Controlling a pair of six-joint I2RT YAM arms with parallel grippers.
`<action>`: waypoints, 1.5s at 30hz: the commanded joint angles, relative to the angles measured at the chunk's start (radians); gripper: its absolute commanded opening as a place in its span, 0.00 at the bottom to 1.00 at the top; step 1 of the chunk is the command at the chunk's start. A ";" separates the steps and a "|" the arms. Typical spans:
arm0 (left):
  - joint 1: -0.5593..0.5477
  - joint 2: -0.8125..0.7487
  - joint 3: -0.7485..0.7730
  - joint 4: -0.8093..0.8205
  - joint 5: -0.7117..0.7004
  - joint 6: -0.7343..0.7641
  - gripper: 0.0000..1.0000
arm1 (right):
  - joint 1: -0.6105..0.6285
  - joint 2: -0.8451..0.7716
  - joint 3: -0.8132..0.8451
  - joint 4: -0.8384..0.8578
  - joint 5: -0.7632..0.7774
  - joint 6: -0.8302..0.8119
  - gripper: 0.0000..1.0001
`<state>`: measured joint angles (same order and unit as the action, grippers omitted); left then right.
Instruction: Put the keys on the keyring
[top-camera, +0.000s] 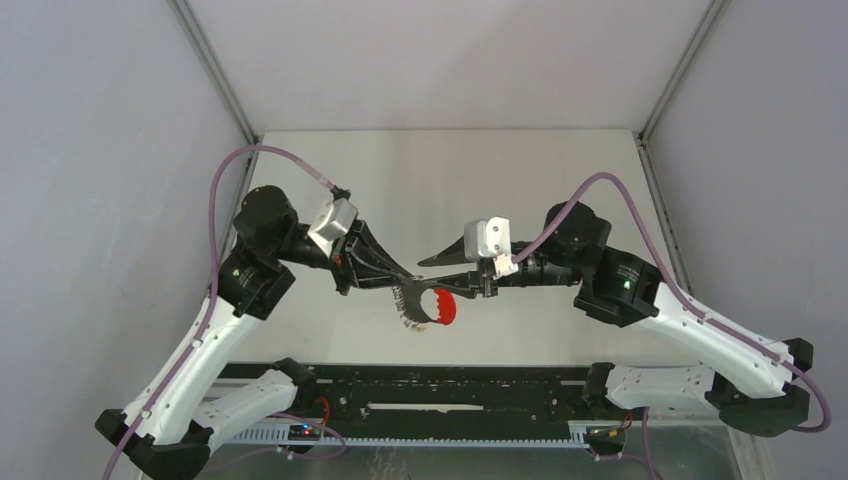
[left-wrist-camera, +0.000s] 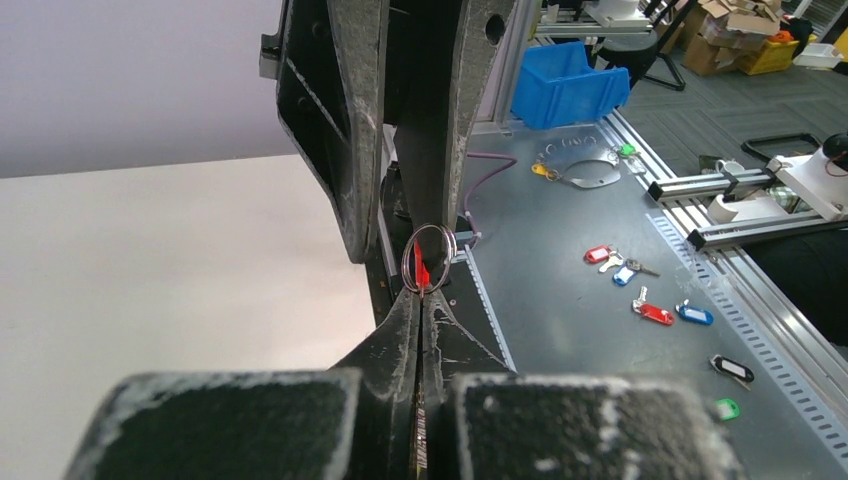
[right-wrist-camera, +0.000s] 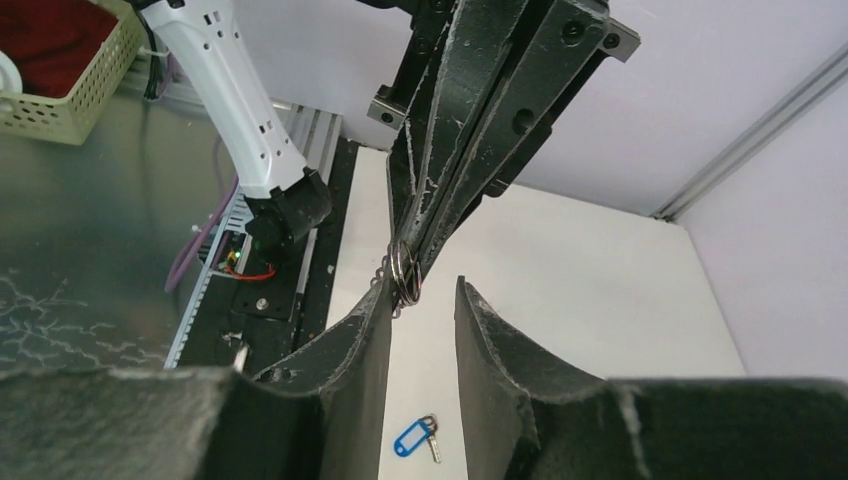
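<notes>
My left gripper (top-camera: 407, 289) is shut on the keyring (top-camera: 411, 306), a grey metal holder with wire clips and a red band (top-camera: 447, 307), held above the table's front middle. In the left wrist view the jaws (left-wrist-camera: 422, 296) are pressed together with a wire ring (left-wrist-camera: 428, 257) and a red sliver at their tips. My right gripper (top-camera: 487, 287) is open and empty, right beside the red band. In the right wrist view its fingertips (right-wrist-camera: 422, 285) flank the ring (right-wrist-camera: 403, 272). The blue-tagged key (right-wrist-camera: 414, 438) lies on the table below. The yellow-orange key lies on the metal bench.
A black rail (top-camera: 450, 392) runs along the table's near edge. Grey walls close the back and sides. Off the table, a metal bench holds several loose tagged keys (left-wrist-camera: 655, 312), a blue bin (left-wrist-camera: 565, 85) and a woven basket (right-wrist-camera: 70, 95).
</notes>
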<state>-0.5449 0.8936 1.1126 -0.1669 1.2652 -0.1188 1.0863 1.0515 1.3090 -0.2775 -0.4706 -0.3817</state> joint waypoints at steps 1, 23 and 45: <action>-0.001 -0.020 -0.005 0.011 0.035 0.026 0.00 | -0.005 0.015 0.056 -0.036 -0.030 -0.038 0.36; -0.001 -0.018 -0.031 -0.029 0.076 0.100 0.24 | -0.014 0.040 0.091 -0.077 -0.031 0.043 0.00; -0.006 -0.233 -0.096 -0.156 -0.520 0.592 0.79 | 0.093 0.167 0.238 -0.367 0.579 0.174 0.00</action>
<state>-0.5476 0.6922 1.0790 -0.4416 0.8879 0.4896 1.1572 1.1370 1.4223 -0.5285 -0.1684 -0.2821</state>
